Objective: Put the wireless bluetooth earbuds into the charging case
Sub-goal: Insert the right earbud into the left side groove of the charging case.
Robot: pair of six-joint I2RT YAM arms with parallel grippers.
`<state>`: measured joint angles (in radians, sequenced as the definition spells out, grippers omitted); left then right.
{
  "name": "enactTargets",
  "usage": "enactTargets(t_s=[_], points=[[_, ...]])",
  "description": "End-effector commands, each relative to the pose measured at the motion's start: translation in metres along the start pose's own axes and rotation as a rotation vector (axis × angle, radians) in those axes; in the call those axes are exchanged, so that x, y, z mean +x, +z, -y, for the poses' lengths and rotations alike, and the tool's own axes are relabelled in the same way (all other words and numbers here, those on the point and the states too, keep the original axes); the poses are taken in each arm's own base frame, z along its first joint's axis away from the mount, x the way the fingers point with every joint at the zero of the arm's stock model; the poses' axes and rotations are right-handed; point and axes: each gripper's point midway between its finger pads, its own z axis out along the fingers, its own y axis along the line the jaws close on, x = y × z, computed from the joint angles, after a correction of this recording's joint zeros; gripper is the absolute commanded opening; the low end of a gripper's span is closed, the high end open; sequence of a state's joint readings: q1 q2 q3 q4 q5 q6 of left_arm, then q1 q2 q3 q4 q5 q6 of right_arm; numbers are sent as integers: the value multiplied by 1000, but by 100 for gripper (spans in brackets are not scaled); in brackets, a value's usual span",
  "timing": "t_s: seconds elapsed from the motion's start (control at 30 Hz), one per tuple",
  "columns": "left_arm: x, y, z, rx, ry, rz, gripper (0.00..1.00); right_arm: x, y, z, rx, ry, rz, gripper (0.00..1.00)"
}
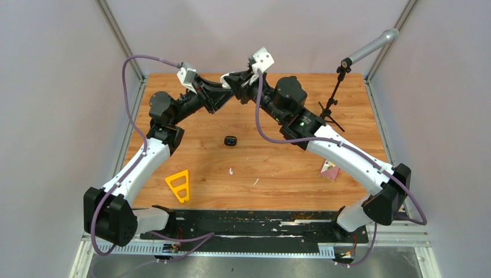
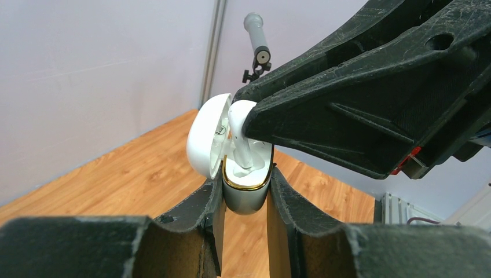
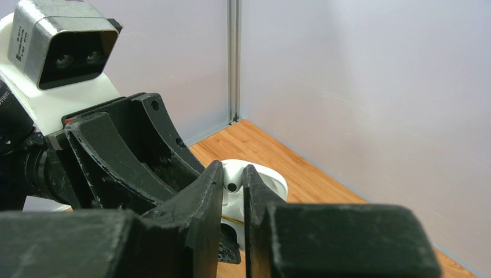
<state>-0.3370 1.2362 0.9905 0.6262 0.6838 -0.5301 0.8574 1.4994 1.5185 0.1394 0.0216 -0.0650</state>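
Two grippers meet tip to tip over the far middle of your table [image 1: 289, 168] in the top cam: L gripper [image 1: 222, 91] from the left, R gripper [image 1: 239, 87] from the right. What they hold is too small to read there. On the wood you've got a black charging case [image 1: 230, 141] alone near centre, and a loose white earbud [image 1: 231, 171] nearer the bases w/ a thin white sliver [image 1: 255, 181] near it on the right. A yellow triangular piece [image 1: 179, 186] lies by the L arm and a mic stand [image 1: 334, 107] is at far right, well apart from the grippers.

L wrist cam gives you what the top can't. L fingers [image 2: 211, 202] press onto both sides of a white charging case [image 2: 246, 200] w/ gold rim, held off the table, lid [image 2: 204, 139] swung open to the left. A white stemmed earbud [image 2: 239, 145] stands stem-down in the case's well, bulb end under the R gripper's tip, which blocks most of the frame's right.

R wrist cam: R fingers [image 3: 202, 197] nearly together, pinching that earbud's bulb. The lid shows white behind; the L gripper body fills the left and hides the case base.
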Motion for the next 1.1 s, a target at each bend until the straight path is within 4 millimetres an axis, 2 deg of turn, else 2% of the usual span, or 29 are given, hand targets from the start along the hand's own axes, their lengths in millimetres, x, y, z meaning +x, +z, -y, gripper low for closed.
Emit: enactTargets(t_s=[0.0, 0.87, 1.07], points=[[-28, 3, 13, 41, 53, 59, 0, -11, 4, -7, -14, 29, 50, 0], [-33, 5, 11, 35, 58, 69, 0, 0, 9, -8, -16, 27, 32, 0], [-39, 6, 6, 20, 61, 82, 0, 0, 4, -4, 3, 19, 21, 5]])
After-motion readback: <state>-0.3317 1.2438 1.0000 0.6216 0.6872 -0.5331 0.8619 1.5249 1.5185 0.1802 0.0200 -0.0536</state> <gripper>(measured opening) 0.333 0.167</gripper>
